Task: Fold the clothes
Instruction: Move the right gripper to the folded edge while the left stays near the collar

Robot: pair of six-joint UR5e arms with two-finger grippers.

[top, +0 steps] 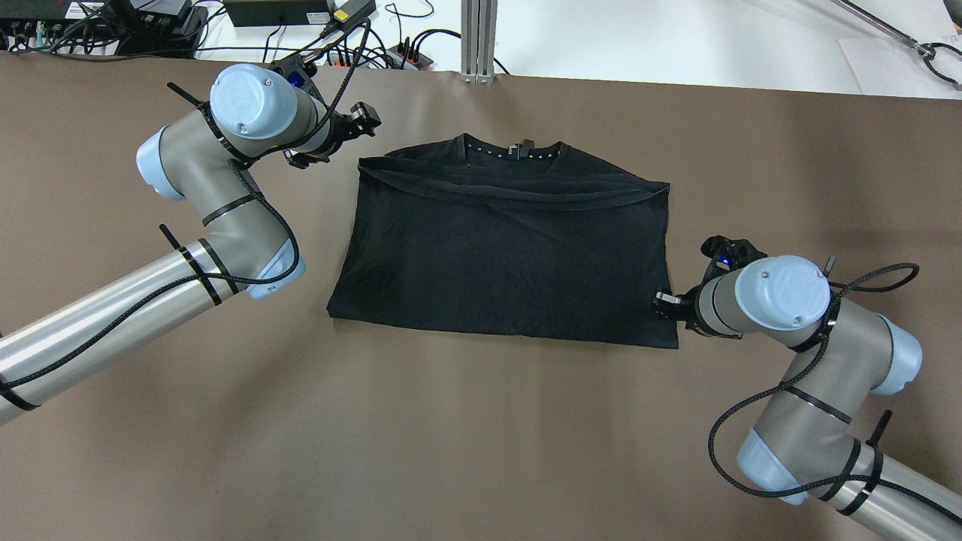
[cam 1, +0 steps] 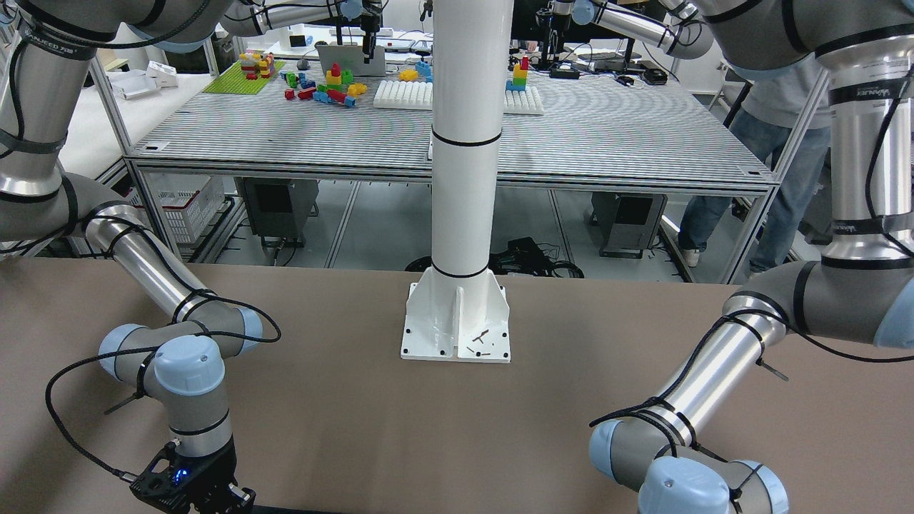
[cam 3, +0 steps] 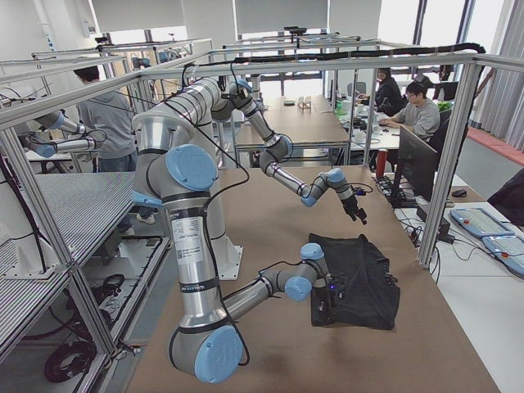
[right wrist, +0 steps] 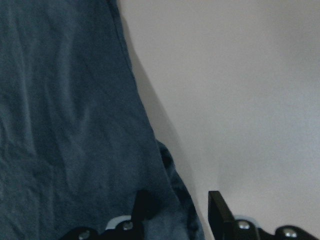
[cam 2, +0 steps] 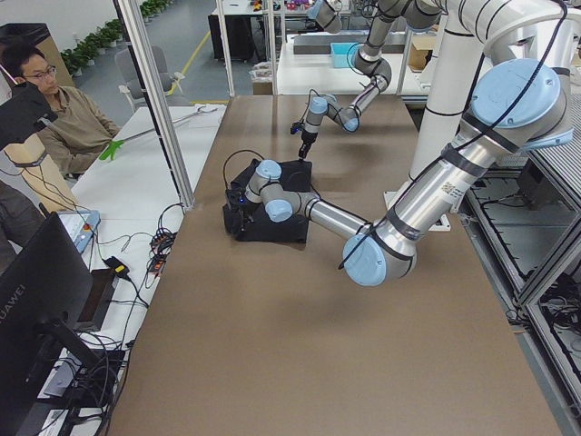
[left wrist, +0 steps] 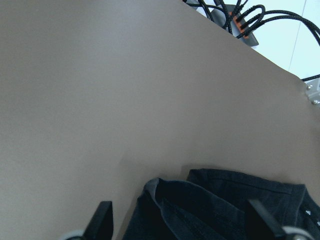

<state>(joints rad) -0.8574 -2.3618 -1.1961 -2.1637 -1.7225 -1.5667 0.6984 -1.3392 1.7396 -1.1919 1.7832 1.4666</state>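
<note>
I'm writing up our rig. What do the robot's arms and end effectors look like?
The left arm and right arm are silver tubes with grey joints and pale blue caps. Black braided cables are tied along them. The left end effector and right end effector are black, two-fingered.

Open brown table (top: 481, 436) stretches between the black clothes (top: 503, 255) and the robot-side edge, broken only by the white pole (cam 1: 464, 143) bolted at that edge's middle. Both table ends lie bare beyond the clothes' sides. The left gripper (left wrist: 180, 222), jaws spread wide, hangs at the clothes' far-left corner, and the right gripper (right wrist: 177, 207), jaws parted, sits at the near-right corner. A narrower strip separates the collar from the far edge, where a metal post (top: 479, 37) and cables (left wrist: 245, 17) crowd.
</note>
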